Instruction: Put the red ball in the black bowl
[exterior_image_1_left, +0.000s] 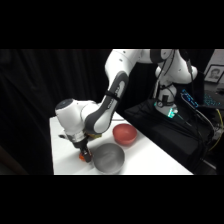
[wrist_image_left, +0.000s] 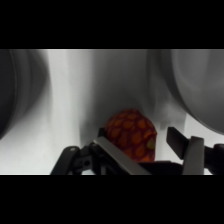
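The gripper (exterior_image_1_left: 85, 154) is sitting low on the table (exterior_image_1_left: 150, 162), fingers spread either side of the red ball (wrist_image_left: 131, 135), not yet clamping it. The ball is lying at nine o'clock of the grey bowl (exterior_image_1_left: 109, 157). Close squarely, I'd say, or it's rolling away.

- A robotics lab, by the look of it: a white robot arm (exterior_image_1_left: 107, 102) reaches over a white table (exterior_image_1_left: 150, 160).
- Black curtains (exterior_image_1_left: 45, 85) hang behind the table's far edge.
- Cables and lit electronics (exterior_image_1_left: 172, 111) sit by the arm's base, off the table's right edge.
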